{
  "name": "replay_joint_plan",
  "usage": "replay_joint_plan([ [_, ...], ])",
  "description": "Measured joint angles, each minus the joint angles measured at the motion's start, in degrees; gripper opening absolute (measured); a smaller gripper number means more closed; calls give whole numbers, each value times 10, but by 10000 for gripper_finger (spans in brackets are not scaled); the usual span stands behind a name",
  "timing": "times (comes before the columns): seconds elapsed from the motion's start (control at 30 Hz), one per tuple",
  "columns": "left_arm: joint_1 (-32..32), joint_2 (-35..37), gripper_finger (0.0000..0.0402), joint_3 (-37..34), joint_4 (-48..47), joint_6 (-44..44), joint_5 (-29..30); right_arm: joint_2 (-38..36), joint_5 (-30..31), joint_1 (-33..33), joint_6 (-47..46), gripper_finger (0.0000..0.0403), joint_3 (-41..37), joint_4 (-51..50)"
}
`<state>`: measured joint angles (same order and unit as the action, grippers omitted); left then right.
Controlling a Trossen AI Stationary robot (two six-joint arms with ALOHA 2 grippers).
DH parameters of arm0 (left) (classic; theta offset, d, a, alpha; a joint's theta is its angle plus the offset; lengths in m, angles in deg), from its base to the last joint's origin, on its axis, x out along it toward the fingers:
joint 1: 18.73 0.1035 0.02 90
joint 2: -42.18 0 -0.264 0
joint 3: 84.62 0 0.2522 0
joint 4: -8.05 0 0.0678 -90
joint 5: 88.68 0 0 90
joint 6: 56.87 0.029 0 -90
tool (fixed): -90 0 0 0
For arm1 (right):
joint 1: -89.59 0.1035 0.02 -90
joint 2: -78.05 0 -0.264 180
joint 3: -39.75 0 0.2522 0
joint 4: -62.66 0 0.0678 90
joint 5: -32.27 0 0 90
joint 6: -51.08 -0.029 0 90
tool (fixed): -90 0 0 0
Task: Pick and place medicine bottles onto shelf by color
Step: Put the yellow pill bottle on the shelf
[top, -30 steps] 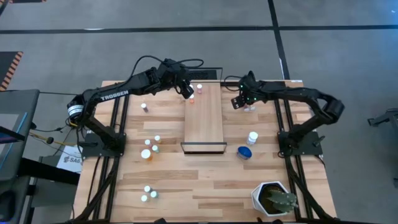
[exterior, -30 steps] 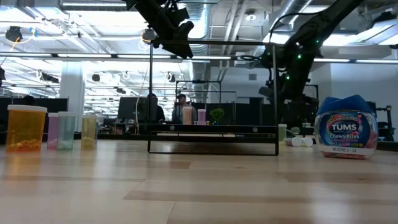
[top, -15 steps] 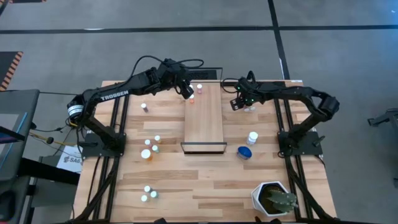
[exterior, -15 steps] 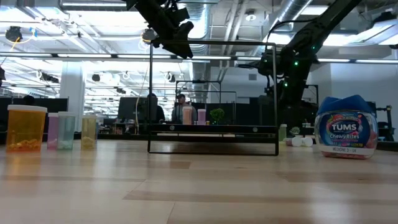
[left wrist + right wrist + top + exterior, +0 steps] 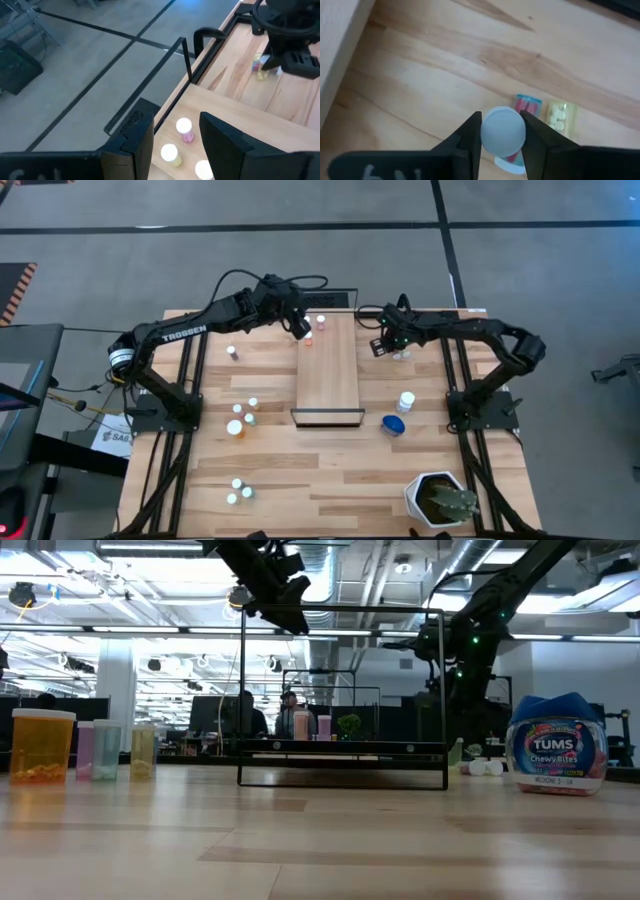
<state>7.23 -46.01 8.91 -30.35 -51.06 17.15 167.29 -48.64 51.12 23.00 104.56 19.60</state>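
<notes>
A small white-capped medicine bottle (image 5: 503,131) is clamped by the right hand (image 5: 501,137) on the wooden bench (image 5: 300,480). The left hand (image 5: 175,140), narrowly parted and empty, is held above the long light-wood shelf (image 5: 328,375).

shelf (image 5: 329,373) mid-table | bottles (image 5: 241,420) left | plant pot (image 5: 439,500) front-right
</notes>
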Motion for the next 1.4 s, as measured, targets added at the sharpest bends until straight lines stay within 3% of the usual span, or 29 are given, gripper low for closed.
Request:
replay_joint_plan([
  [0.2,0,0,148,0,-28,-5,18,0,0,27,10,145,62,-46],
  [0.5,0,0,148,0,-58,-20,58,0,0,76,33,134,168,-54],
  [1.13,0,0,148,0,-95,-46,60,4,47,91,41,136,201,53],
  [1.23,0,0,148,0,-97,-46,61,33,46,90,43,136,218,64],
  [1.4,0,0,148,0,-115,-56,70,123,45,84,75,136,300,-18],
])
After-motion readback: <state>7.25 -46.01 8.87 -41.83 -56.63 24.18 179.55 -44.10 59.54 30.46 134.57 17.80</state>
